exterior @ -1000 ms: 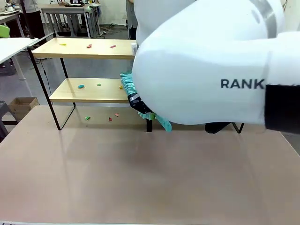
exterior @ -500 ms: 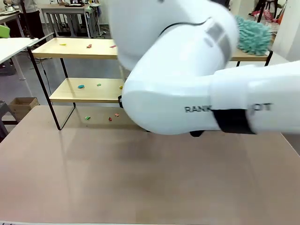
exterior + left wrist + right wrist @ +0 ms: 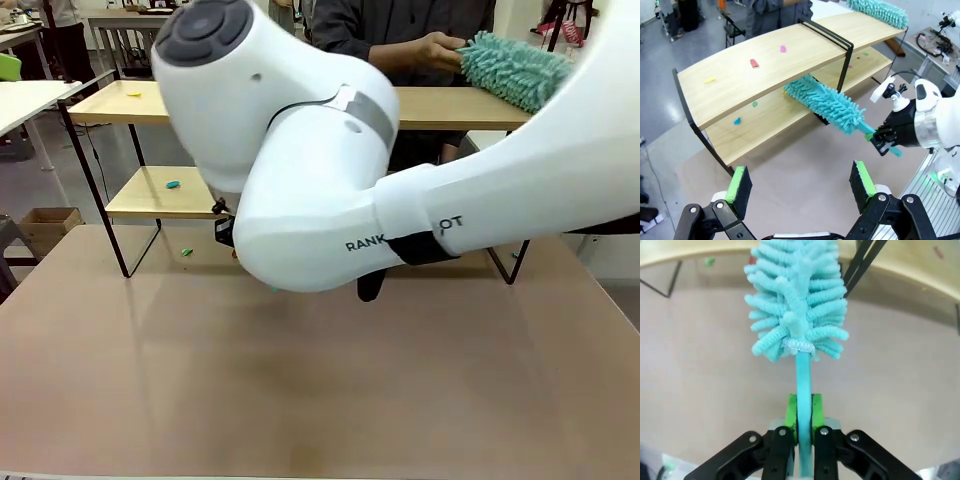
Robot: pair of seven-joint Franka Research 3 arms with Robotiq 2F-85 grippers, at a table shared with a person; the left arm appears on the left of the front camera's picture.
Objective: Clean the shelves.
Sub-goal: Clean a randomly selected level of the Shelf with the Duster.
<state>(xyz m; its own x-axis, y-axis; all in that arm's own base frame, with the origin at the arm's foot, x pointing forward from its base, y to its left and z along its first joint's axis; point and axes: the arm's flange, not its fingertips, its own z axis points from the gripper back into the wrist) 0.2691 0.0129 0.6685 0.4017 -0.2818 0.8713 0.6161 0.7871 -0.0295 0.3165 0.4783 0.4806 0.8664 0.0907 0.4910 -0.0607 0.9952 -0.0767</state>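
Softly bristled duster (image 3: 795,305), flat wooden shelves (image 3: 805,50)

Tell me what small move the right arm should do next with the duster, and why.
Probably sweep the duster sideways along the lower board toward the blue scrap and green scrap. The right gripper is shut on its handle, its tip reaches over that board, and both scraps lie there.

Grey floor (image 3: 45,175), white table (image 3: 25,98), cardboard box (image 3: 46,228)

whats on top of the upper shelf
A yellow scrap, red scrap, pink scrap and the person's duster at one end. From the front, the right arm hides the middle.
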